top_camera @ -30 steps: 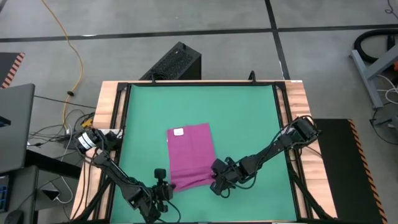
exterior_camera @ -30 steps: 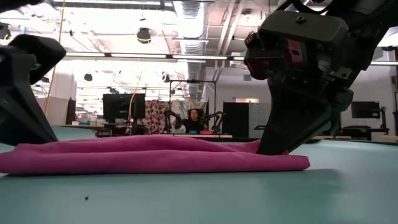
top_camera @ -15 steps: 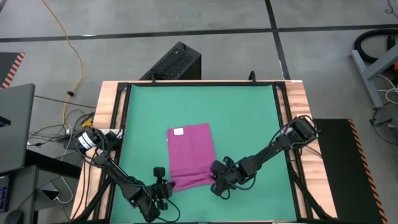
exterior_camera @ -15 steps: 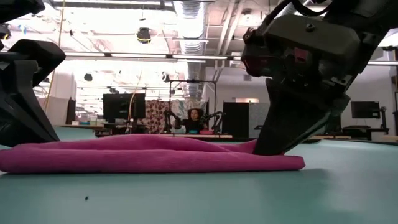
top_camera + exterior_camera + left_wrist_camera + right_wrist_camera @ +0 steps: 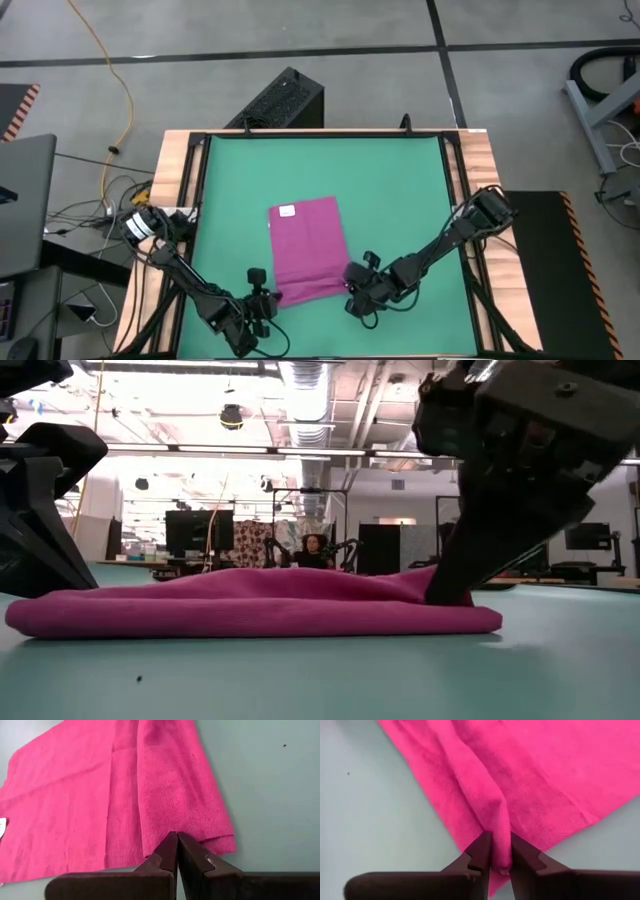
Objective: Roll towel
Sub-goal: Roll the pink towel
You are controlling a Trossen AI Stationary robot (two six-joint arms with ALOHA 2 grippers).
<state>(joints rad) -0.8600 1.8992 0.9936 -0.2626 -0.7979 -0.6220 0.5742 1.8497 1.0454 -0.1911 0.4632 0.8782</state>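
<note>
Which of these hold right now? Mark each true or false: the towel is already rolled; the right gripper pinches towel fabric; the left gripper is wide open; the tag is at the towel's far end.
1. The towel is already rolled. False: it lies flat on the table.
2. The right gripper pinches a ridge of fabric. True.
3. The left gripper is wide open. False: its fingers are shut together at the near edge.
4. The tag is at the far end, away from both grippers. True.
</note>
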